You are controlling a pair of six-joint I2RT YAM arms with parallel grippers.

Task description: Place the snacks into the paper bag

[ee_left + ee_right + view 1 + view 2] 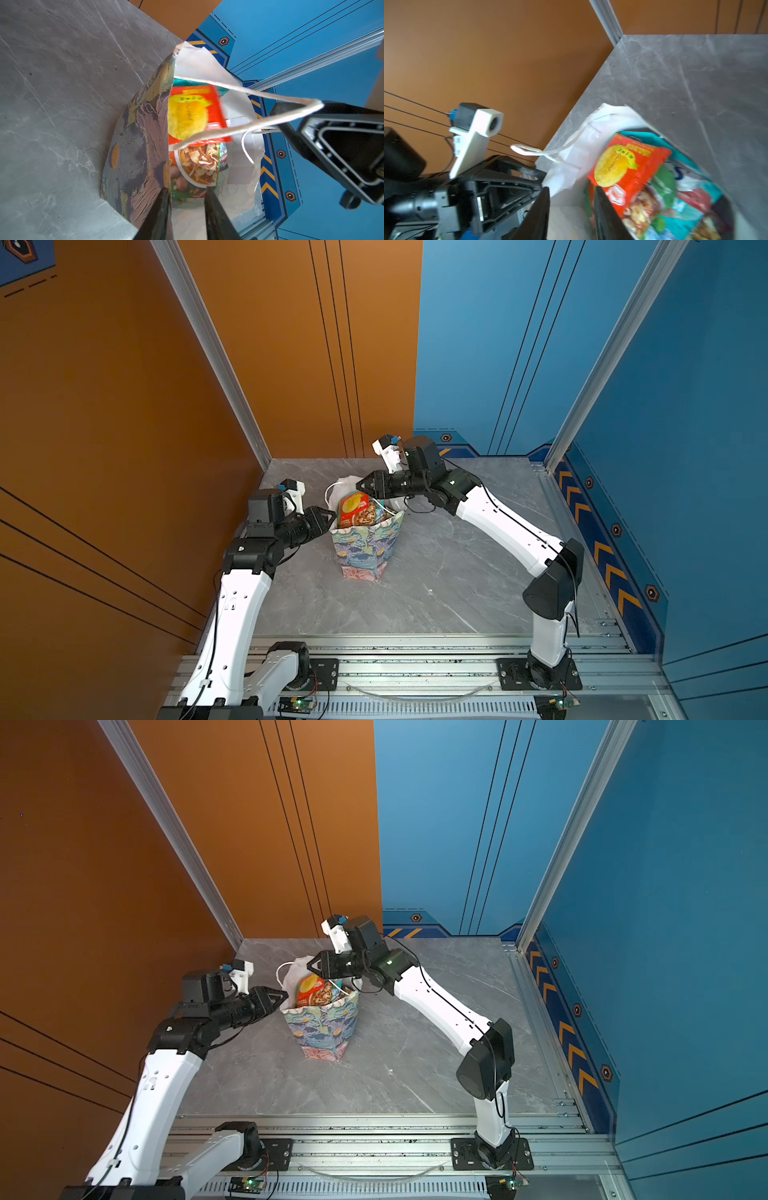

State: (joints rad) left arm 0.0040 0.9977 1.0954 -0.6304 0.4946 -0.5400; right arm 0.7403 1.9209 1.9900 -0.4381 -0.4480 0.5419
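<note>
The paper bag (368,547) (322,1027) stands upright mid-table, floral outside (135,145), white inside. It holds several snacks. A red packet (354,506) (309,986) (191,112) (627,166) lies on top, blurred. Under it are a green soup-picture packet (197,166) and teal ones (685,207). My left gripper (332,516) (286,995) (187,189) is open at the bag's left rim, with the wall beside one finger. My right gripper (360,485) (311,965) (571,188) is open over the far rim and grips nothing. A white cord handle (270,97) reaches toward it.
The grey marble table (457,572) is bounded by an orange wall (124,448) on the left and a blue wall (665,448) on the right. An aluminium rail (415,659) carrying both arm bases runs along the front edge.
</note>
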